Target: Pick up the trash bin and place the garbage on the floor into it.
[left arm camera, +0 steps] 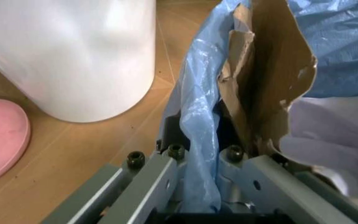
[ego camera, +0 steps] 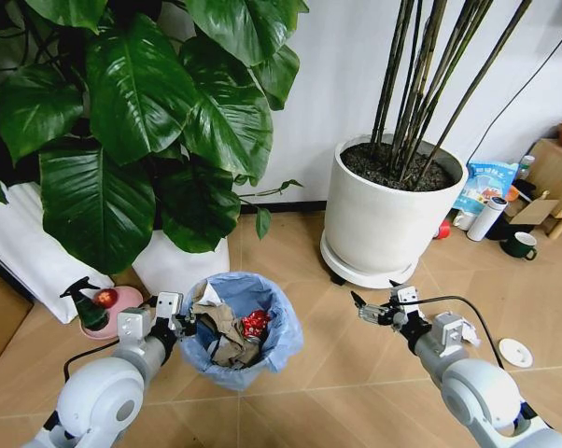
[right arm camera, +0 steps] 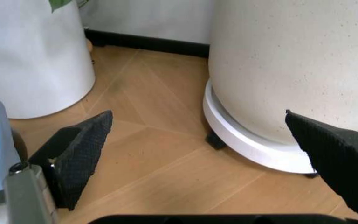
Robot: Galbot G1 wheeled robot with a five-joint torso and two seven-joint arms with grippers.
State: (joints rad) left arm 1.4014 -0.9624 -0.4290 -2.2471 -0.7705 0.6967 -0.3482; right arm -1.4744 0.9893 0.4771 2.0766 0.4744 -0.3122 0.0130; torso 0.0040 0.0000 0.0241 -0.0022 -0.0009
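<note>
Your left gripper (ego camera: 180, 322) clamps rim of trash bin (ego camera: 281, 341), blue liner pinched between its fingers; bin sits at floor level between both arms. Garbage (ego camera: 232, 334) already inside: brown crumpled paper, red can, white scraps. Your right gripper (ego camera: 376, 311) hovers beside big white pot (ego camera: 379, 224), jaws spread wide, empty. Loose white litter visible on floor by right arm. Judging task not yet complete.

Head downward; wrists close, well above floor.
</note>
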